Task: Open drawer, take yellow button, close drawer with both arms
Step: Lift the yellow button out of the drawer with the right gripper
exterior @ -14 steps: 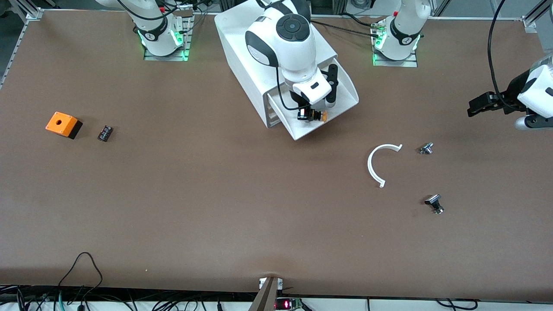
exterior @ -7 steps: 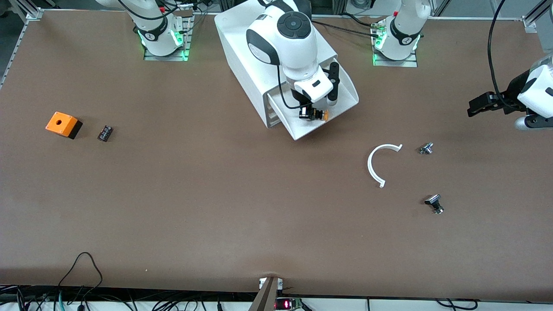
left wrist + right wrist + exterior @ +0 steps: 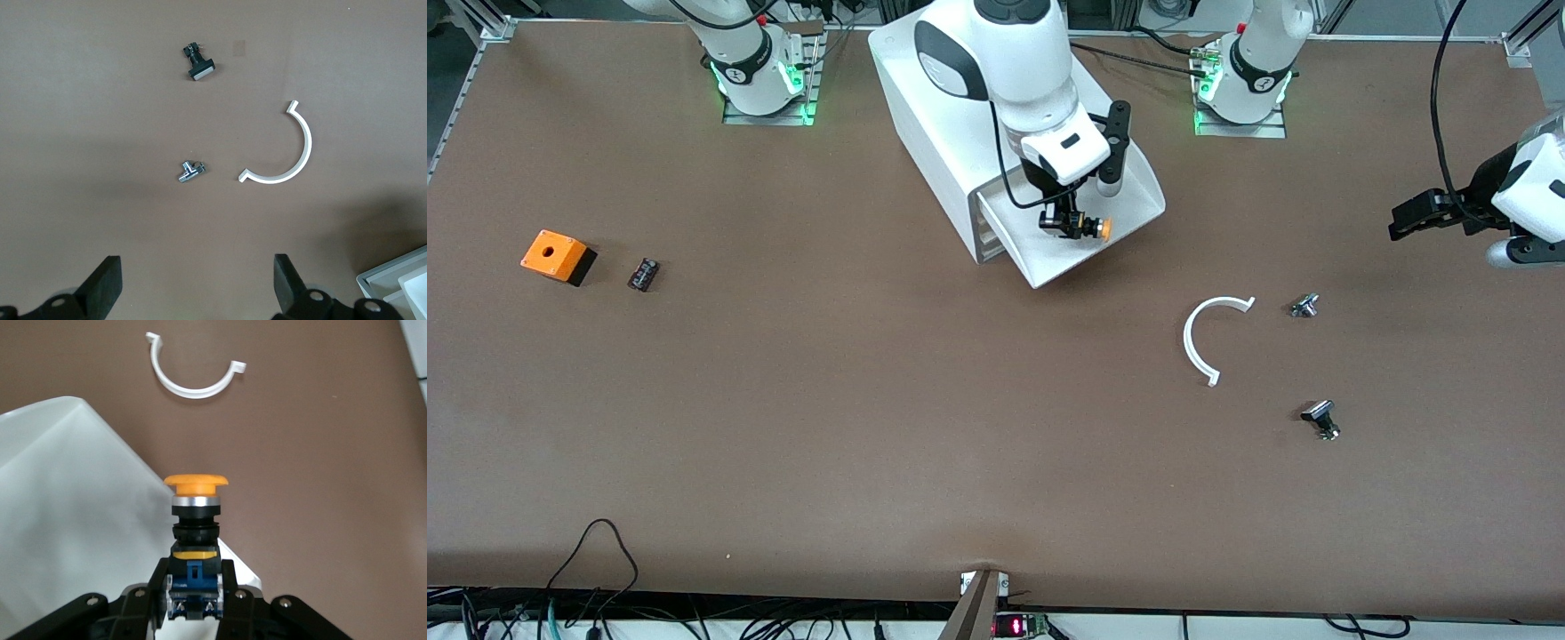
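Right pincer (image 3: 1074,224) is pinching the button (image 3: 1092,228) by its black-and-blue body, orange cap sticking out sideways past the fingertips, held in the air over the pulled-out drawer (image 3: 1129,206) of the cabinet (image 3: 925,107). In the right wrist view the grip sits low on the body, w/ most of the button (image 3: 196,520) standing clear of the fingers.

Left pincer (image 3: 1409,218) waits, jaws spread wide & empty, over the counter (image 3: 871,400) at the left arm's end, well apart from the drawer. Under it lie a white C-shaped clip (image 3: 283,150), a small metal fitting (image 3: 189,171) & a dark part (image 3: 197,65).

Risks, as I judge them:
- Short hold near the button's base: a quick swing could pivot or drop it, prob. back into the drawer or onto the counter.
- Cap overhangs toward the drawer's rim; a low exit path could catch it & knock the grip loose.
- Drawer is open & angled; the left arm must cross to shut it. If both arms move at once near the cabinet, they could clash.
- An off-centre push might skew the drawer or shift the whole cabinet instead of closing it.
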Motion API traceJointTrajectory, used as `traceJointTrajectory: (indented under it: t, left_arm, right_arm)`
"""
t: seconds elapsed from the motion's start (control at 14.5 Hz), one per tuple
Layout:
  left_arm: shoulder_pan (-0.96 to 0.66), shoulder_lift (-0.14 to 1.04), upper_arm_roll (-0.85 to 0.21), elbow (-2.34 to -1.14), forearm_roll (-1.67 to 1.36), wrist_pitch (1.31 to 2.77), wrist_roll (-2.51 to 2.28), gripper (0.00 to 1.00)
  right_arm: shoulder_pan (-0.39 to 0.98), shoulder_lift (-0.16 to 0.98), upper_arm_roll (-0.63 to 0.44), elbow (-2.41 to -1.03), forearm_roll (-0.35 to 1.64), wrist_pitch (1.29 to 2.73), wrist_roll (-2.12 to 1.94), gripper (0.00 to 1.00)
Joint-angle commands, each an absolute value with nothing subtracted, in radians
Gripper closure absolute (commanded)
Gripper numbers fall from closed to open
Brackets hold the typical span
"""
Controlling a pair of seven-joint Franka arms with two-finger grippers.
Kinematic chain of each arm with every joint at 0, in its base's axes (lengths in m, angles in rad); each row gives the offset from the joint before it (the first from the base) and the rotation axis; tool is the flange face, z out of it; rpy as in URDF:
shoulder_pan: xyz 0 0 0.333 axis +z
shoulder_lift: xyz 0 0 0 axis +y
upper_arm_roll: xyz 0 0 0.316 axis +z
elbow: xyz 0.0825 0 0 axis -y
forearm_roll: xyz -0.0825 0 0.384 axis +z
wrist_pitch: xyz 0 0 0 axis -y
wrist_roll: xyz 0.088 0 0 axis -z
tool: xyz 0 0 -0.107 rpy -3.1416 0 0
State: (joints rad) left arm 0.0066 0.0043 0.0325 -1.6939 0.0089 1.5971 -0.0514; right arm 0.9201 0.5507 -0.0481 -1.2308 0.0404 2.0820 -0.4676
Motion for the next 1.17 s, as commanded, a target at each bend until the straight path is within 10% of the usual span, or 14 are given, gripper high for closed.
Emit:
traceJointTrajectory:
  t: [0.0,1.11]
  left_arm:
    - [-0.003,-0.006,0.035,-1.703,0.038,1.586,-0.048,0.0]
    - [-0.005,0.047,0.029,-1.752,-0.032,1.591,-0.115,0.0]
  right_arm:
    - [0.884,0.515,-0.072,-1.262,0.043,2.072,-0.446,0.75]
    - [0.523,0.411,-0.16,-1.67,-0.125,2.097,-0.143,0.73]
